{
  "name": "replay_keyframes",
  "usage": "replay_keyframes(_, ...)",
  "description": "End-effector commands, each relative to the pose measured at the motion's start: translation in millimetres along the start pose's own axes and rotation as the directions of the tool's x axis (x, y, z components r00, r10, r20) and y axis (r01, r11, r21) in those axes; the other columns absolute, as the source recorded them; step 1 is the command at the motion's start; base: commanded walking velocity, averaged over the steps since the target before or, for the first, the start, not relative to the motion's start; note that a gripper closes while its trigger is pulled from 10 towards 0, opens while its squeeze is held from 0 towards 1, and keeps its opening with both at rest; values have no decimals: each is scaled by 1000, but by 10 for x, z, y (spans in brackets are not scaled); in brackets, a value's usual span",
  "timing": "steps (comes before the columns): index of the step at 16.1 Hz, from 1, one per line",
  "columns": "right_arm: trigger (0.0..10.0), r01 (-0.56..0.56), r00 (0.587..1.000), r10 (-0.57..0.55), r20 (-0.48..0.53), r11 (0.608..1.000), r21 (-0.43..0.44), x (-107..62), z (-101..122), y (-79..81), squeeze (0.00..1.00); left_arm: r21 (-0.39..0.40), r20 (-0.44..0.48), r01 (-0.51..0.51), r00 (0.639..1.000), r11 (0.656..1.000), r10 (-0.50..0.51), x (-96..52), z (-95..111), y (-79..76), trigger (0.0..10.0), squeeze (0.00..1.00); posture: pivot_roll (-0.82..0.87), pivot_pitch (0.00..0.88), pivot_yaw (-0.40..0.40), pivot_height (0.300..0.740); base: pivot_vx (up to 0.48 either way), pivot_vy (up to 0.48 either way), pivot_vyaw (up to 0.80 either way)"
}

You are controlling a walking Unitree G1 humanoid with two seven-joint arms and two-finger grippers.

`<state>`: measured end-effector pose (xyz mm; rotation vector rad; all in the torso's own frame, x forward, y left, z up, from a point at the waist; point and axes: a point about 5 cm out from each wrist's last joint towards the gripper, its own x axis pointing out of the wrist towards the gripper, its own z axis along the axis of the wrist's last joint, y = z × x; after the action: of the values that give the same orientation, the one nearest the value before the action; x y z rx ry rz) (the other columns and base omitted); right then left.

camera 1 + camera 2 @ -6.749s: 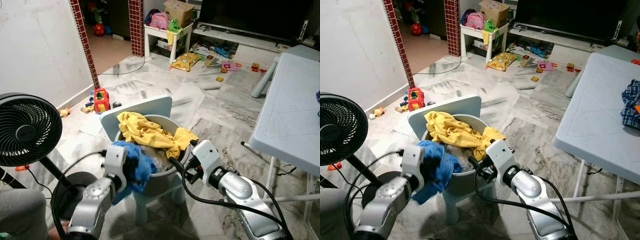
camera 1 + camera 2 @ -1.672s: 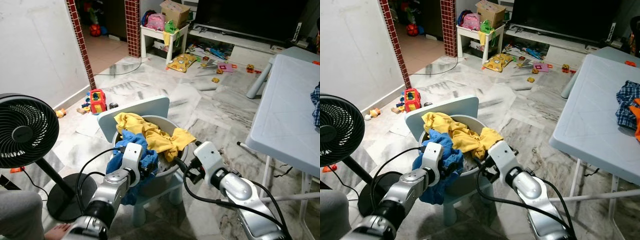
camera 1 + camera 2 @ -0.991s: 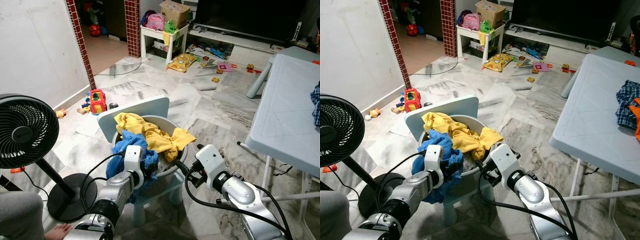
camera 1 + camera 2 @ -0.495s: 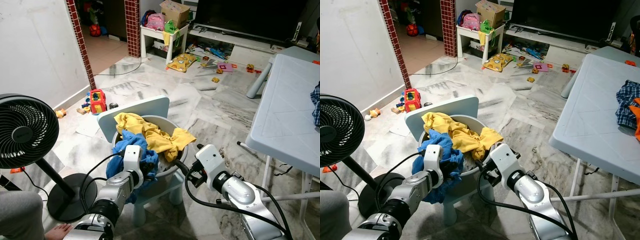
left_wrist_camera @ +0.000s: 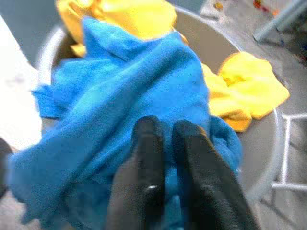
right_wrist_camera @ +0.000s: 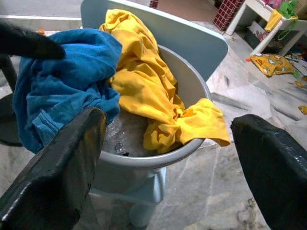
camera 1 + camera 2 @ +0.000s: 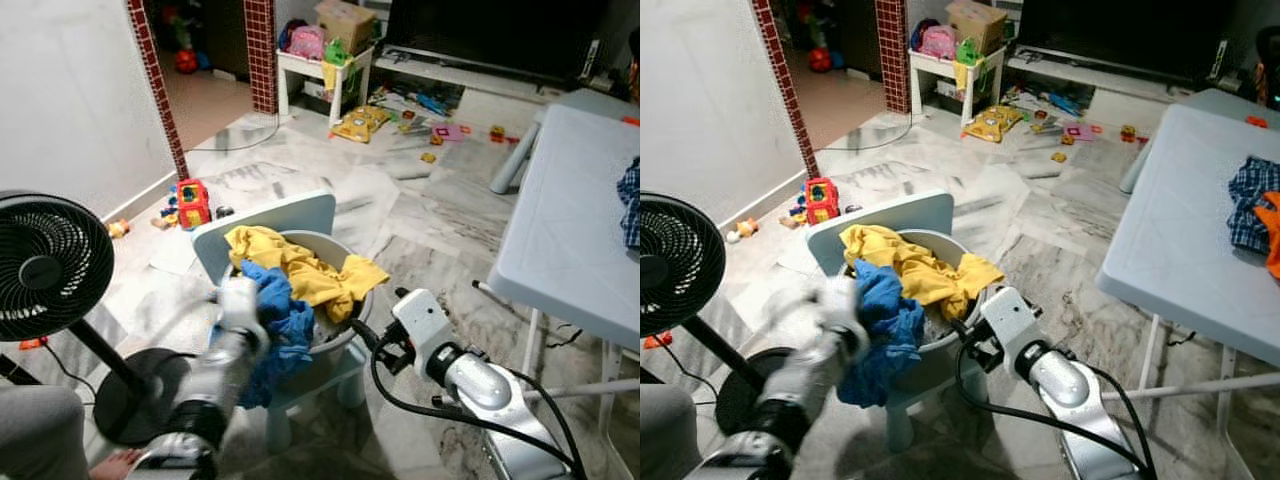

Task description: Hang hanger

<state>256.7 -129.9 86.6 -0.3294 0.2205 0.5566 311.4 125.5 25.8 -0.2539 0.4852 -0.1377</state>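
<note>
— Left hand (image 5: 162,143): how does it stand?
— Fingers pressed together, touching the blue cloth (image 5: 134,91) at the rim of the grey basin (image 6: 192,91), blurred in the head views.
— And the right hand (image 6: 168,158)?
— Spread wide, just beside the basin; yellow cloth (image 6: 148,91) lies inside, on the small chair (image 7: 300,215)

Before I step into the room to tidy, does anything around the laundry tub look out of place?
The blue cloth spills over the grey tub's rim, and the yellow garment drapes over the other side. The tub sits on a small chair. Toys are scattered across the floor.
</note>
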Motion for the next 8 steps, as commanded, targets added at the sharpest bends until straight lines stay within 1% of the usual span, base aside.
replay_keyframes(1, 10000, 4, 1000, -4, 8, 1000, -4, 2, 34, -15, 0, -5, -5, -2, 1000, 1000, 2, -23, -47, -21, 10000, 1000, -222, 0, 13, 740, 0, 0, 0)
replay_keyframes(3, 10000, 0, 1000, 0, 13, 1000, -6, 37, 51, -19, 0, -8, 12, -21, 1000, 1000, 21, -38, -37, 8, 10000, 1000, -215, 0, 10, 740, 0, 0, 0)
replay_keyframes(6, 10000, 5, 1000, -5, 17, 1000, -9, 48, 62, -43, 0, -10, 24, -16, 1000, 1000, 16, -59, 5, -15, 10000, 1000, -210, 0, 11, 740, 0, 0, 0)
replay_keyframes(8, 10000, 9, 1000, -9, 18, 1000, -9, 44, 66, -40, 0, 1, -27, 7, 1000, 1000, -6, -61, -87, -64, 10000, 1000, -221, 0, 8, 740, 0, 0, 0)
